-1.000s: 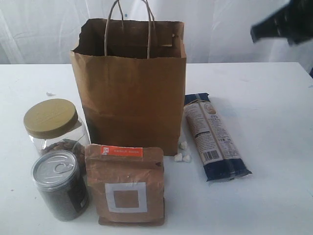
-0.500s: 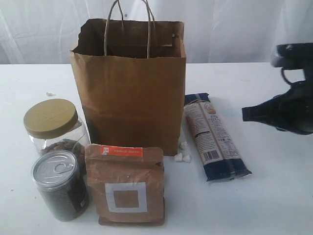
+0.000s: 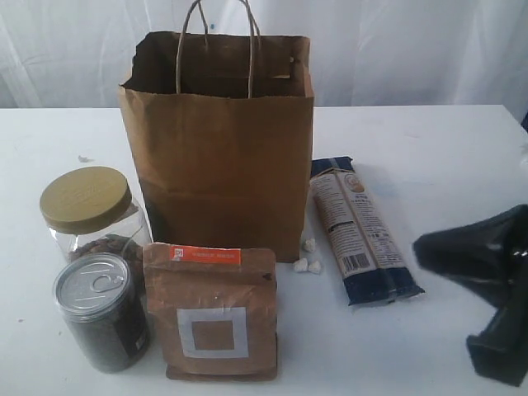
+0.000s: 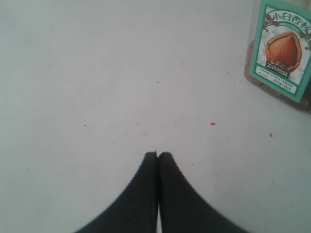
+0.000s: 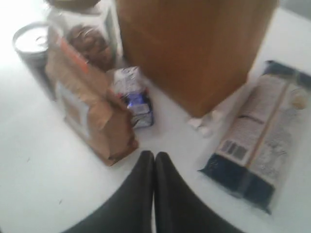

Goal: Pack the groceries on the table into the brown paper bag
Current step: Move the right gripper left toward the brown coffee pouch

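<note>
The brown paper bag (image 3: 219,140) stands upright and open at the middle of the table (image 3: 462,148). To its left stand a gold-lidded clear jar (image 3: 87,202) and a silver pull-tab dark jar (image 3: 99,309). A brown pouch with a white square (image 3: 210,309) stands in front of the bag. The dark-blue noodle packet (image 3: 363,231) lies flat to the bag's right. A small white-blue carton (image 5: 133,97) sits between pouch and bag. My right gripper (image 3: 421,244) (image 5: 154,155) is shut and empty, well above the table, right of the noodle packet. My left gripper (image 4: 158,154) is shut over bare table, near a labelled jar (image 4: 284,48).
Small white crumbs (image 3: 307,260) lie at the bag's front right corner, between the bag and the noodle packet. A white curtain hangs behind the table.
My right arm has moved across, well above the table, right of the noodle packet. The groceries and the bag have not moved.
</note>
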Robot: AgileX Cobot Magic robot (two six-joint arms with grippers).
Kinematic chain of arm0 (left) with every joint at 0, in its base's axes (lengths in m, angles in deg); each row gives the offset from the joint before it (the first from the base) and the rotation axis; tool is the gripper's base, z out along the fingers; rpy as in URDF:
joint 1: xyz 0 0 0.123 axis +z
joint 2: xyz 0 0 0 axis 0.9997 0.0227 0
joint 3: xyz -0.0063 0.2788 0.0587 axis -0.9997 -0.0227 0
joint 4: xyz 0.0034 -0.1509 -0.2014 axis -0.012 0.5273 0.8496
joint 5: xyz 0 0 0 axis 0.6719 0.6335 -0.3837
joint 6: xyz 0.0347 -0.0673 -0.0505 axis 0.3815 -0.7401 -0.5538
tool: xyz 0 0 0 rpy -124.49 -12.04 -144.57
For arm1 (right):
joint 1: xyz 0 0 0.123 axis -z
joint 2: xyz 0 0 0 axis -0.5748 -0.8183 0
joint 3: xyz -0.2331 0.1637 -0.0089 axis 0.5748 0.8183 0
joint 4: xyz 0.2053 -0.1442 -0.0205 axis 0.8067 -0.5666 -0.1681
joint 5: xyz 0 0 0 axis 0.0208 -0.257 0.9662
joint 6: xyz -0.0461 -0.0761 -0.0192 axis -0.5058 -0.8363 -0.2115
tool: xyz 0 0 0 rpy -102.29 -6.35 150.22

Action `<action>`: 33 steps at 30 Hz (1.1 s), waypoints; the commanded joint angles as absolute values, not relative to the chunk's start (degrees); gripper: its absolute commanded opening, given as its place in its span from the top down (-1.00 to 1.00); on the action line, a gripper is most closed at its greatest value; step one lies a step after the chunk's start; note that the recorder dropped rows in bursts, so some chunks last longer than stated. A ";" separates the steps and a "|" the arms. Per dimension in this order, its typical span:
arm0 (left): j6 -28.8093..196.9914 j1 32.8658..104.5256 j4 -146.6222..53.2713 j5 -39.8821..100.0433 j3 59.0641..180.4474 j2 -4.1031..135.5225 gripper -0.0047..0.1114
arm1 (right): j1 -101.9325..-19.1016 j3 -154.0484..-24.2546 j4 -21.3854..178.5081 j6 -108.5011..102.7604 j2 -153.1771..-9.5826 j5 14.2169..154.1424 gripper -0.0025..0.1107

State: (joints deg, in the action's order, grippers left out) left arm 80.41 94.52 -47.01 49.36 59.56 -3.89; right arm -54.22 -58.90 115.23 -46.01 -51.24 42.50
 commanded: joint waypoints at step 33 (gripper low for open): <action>80.03 93.98 -46.68 49.65 59.06 -4.10 0.92 | -75.88 -80.21 116.16 -72.95 -95.76 48.08 -0.38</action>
State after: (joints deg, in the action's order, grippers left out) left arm 80.41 94.52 -47.01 49.36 59.56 -3.89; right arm -74.08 -80.16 115.35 -71.19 -94.18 47.29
